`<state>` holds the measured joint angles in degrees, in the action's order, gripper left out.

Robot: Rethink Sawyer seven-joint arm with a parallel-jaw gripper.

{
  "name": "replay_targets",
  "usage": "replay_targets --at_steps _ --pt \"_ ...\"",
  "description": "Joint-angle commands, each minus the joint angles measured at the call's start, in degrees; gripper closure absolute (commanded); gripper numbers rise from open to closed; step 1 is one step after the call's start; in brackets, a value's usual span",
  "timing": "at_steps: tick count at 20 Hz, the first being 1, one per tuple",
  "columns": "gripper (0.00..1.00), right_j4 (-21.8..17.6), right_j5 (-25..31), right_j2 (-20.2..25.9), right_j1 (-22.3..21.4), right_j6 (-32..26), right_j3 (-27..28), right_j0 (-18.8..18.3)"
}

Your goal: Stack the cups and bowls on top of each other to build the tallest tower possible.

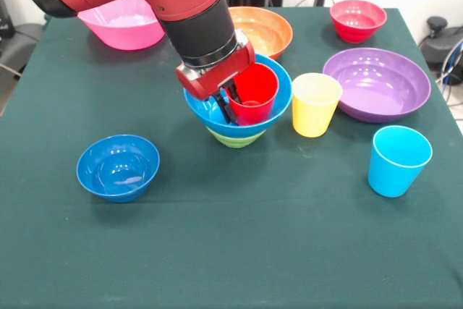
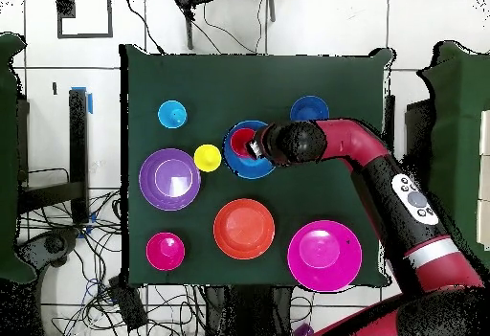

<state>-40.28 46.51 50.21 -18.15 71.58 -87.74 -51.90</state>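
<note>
Red cup going into the tower's large blue bowl.
The gripper (image 1: 230, 100) pinches the red cup's (image 1: 255, 92) rim, the cup sitting inside the large blue bowl (image 1: 278, 103) atop the green bowl (image 1: 235, 139). Best to release only once the cup sits upright and centred; the yellow cup (image 1: 315, 103) stands just beside the tower.

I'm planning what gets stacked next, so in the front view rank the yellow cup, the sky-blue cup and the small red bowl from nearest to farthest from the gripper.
Measured from the gripper:
1. Yellow cup, just beside the stack.
2. Small red bowl, at the far corner; its order with the next is too close to call.
3. Sky-blue cup, toward the near edge.
</note>
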Motion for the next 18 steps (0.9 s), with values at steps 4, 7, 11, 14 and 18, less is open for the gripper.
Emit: replay_targets --at_steps 4,7,11,14,18 --pt "1.0 -5.79 -0.04 -3.79 2.38 -10.7 5.29 4.23" --pt "1.0 -6.06 0.1 -4.21 2.37 -10.65 5.77 4.53" --pt "1.0 -6.1 0.83 -4.67 1.58 -10.59 6.14 4.94" --pt "1.0 -5.99 1.87 -5.03 0.18 -10.43 5.6 5.25" --pt "1.0 -5.75 3.29 -5.33 -1.81 -10.87 4.45 4.99"
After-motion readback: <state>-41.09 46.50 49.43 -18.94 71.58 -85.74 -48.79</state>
